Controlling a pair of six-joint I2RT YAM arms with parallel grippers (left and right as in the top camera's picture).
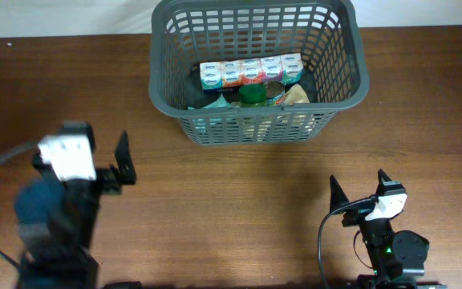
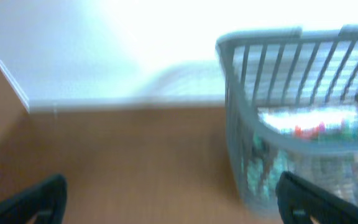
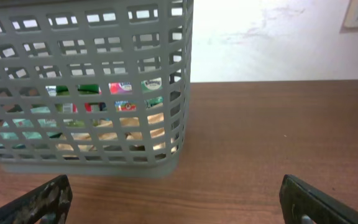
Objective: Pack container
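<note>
The dark grey lattice basket (image 1: 179, 104) stands at the far middle of the table. Inside lie a row of small white cartons (image 1: 251, 72), a green-lidded jar (image 1: 253, 94), a metal can (image 1: 275, 91) and a tan packet (image 1: 297, 95). My left gripper (image 1: 123, 166) is open and empty at the left, well short of the basket. The blurred left wrist view shows the basket (image 2: 303, 143) ahead to its right. My right gripper (image 1: 358, 186) is open and empty at the front right. The right wrist view shows the basket (image 3: 86, 155) ahead to its left.
The brown wooden table (image 1: 239, 201) runs under both arms. A white wall (image 3: 266, 37) rises behind the table's far edge. A black cable (image 1: 321, 241) loops beside the right arm's base.
</note>
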